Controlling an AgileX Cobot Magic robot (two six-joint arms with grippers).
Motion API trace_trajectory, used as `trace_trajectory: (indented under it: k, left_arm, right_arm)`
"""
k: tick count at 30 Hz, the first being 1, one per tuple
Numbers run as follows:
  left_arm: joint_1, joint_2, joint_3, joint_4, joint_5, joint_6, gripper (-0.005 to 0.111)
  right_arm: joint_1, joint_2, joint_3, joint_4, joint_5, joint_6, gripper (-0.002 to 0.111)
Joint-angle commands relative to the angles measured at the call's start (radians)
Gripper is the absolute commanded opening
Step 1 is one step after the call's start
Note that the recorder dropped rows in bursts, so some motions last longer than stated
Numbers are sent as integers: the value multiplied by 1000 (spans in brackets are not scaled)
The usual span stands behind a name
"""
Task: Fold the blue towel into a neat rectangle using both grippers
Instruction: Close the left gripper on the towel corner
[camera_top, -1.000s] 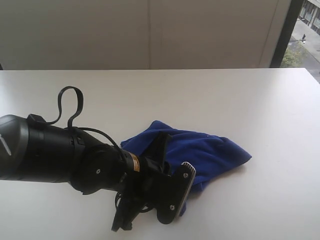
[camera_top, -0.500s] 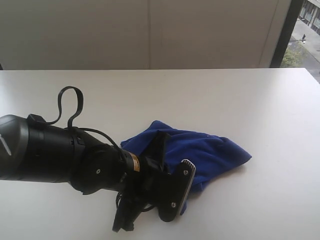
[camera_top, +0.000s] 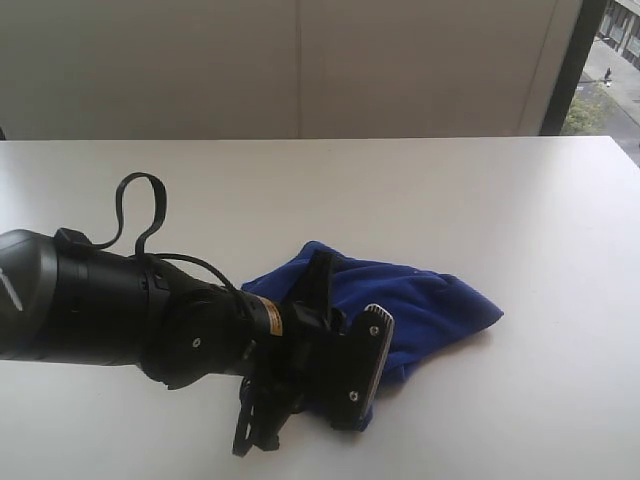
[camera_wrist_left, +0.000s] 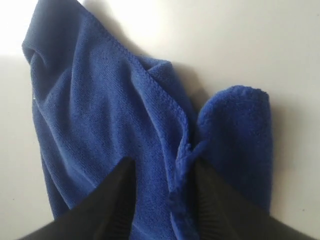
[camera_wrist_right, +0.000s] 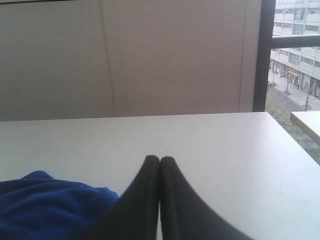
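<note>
1. Fingers (camera_wrist_left: 114, 200) of the left gripper (camera_wrist_left: 162, 167) stand apart astride a towel (camera_wrist_left: 95, 120) hem, clamping nothing; right gripper (camera_wrist_right: 160, 161) is pressed shut, empty.
2. Towel lies crumpled mid-table (camera_top: 500, 190), with bare top around it and the far edge well off.
3. Left arm (camera_top: 90, 300) reaches low from the left over the towel's near end.
4. Towel's long axis runs left-right, tapering rightward.

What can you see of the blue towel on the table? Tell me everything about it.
The blue towel is a deep royal-blue, fuzzy cloth with a thin stitched hem. It lies crumpled and bunched, not yet a neat rectangle, on the white table, with one rounded flap folded beside a hemmed edge. The left gripper hangs over it, jaws apart astride that edge; whether it touches the cloth is unclear. In the exterior view that arm hides part of the towel.
</note>
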Motion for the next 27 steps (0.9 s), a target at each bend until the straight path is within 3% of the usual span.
trace_trajectory:
  k: [1,16,25,27]
  left_arm:
    - [2,-11,6,-13,-4,-22,43]
    - [2,36,6,-13,46,-32,42]
    - [2,36,6,-13,-12,-32,2]
    - [2,29,6,-13,-17,-32,0]
  right_arm:
    - [2,-4,2,-1,-9,4,0]
    - [2,-4,2,-1,-9,4,0]
    - [2,-4,2,-1,-9,4,0]
    - [2,-4,2,-1,-9,4,0]
